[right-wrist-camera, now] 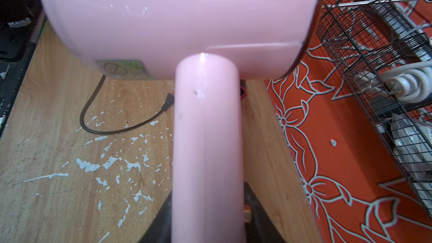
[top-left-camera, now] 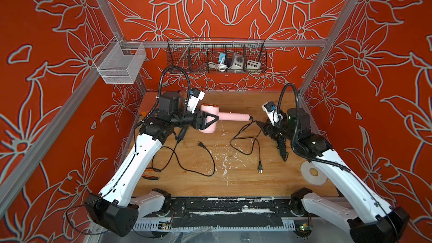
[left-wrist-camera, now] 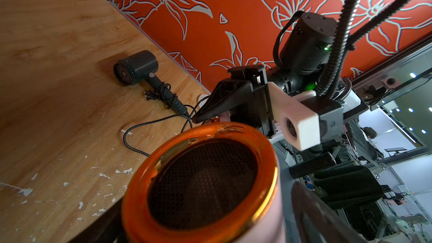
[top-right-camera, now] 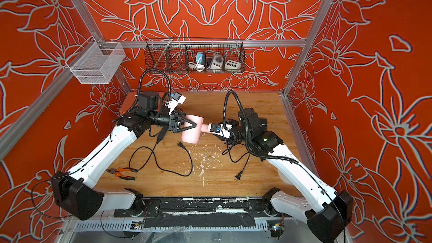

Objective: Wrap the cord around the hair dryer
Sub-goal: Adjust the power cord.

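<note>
pink hair dryer [top-left-camera: 230,116] seeming rigid, slippery; right hand [right-wrist-camera: 208,211] clamping handle [right-wrist-camera: 205,136]; left hand [top-left-camera: 211,122] straddling barrel [right-wrist-camera: 163,19], grip unclear; limp cord [top-left-camera: 259,156] wanting hold near plug [top-left-camera: 260,170].

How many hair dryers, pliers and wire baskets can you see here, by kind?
Hair dryers: 2, pink hair dryer and black hair dryer
Pliers: 1
Baskets: 2, white basket and black basket
Total: 5
</note>
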Action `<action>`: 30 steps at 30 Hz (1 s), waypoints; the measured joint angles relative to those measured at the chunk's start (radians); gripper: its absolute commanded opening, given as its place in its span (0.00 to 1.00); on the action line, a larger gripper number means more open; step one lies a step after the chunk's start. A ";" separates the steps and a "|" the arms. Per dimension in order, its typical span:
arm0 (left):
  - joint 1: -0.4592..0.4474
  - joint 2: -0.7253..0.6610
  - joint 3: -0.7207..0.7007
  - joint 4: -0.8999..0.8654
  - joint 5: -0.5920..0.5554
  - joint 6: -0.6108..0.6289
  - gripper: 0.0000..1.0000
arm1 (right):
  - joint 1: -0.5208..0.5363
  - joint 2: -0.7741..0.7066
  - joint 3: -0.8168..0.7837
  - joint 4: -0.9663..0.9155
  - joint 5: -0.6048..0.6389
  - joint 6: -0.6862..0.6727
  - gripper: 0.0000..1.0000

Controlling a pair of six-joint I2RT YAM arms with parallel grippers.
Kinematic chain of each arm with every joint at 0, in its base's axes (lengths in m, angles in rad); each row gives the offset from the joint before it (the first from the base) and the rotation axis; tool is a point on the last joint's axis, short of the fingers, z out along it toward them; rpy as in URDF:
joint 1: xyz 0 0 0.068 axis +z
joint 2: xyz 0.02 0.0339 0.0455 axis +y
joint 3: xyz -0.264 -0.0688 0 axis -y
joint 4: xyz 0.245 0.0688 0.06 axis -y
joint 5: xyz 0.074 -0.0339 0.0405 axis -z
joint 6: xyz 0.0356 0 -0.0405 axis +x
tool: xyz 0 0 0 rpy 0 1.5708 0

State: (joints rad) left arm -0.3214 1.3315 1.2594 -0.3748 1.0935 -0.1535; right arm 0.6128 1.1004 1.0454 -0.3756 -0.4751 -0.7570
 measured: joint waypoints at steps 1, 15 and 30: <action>-0.003 0.000 -0.002 -0.001 -0.011 0.000 0.91 | 0.003 0.005 0.005 0.000 0.008 -0.001 0.00; -0.032 -0.018 -0.018 -0.057 -0.132 -0.014 0.55 | 0.055 0.045 0.048 0.000 0.126 -0.020 0.00; -0.031 -0.018 -0.017 -0.051 -0.192 -0.026 0.00 | 0.076 0.098 0.074 0.000 0.199 0.002 0.20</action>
State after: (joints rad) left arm -0.3527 1.3140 1.2427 -0.4255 0.9016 -0.1799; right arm 0.6888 1.1980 1.1191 -0.3752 -0.2760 -0.7555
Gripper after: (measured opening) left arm 0.734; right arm 0.379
